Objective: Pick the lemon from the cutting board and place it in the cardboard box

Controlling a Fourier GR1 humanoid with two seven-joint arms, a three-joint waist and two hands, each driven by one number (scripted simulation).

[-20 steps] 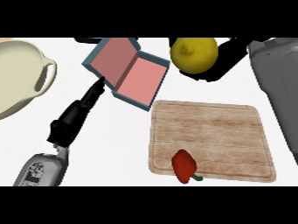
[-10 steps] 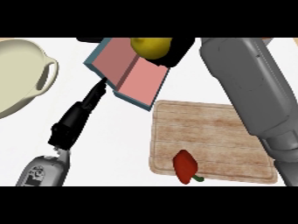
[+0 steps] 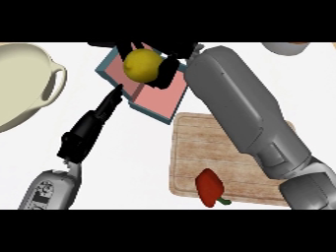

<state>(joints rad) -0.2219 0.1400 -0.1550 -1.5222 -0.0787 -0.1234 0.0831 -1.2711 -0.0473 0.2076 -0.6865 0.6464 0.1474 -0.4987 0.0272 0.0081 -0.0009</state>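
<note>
The yellow lemon (image 3: 143,65) is held in my right hand (image 3: 170,74), whose black fingers curl round it. It hangs over the far part of the box (image 3: 158,98), which has a pink inside and blue-grey walls. My grey right forearm crosses the wooden cutting board (image 3: 197,147) on a slant and hides its right side. My left hand (image 3: 90,129) lies on the counter with straight fingers, their tips at the box's left wall.
A red pepper (image 3: 210,187) lies at the near edge of the cutting board. A large cream pot (image 3: 10,83) with a loop handle stands at the left. The rim of a bowl (image 3: 286,47) shows at the far right.
My right hand has carried the lemon leftward, from beyond the board's far corner to over the box. The left hand has stayed where it was.
</note>
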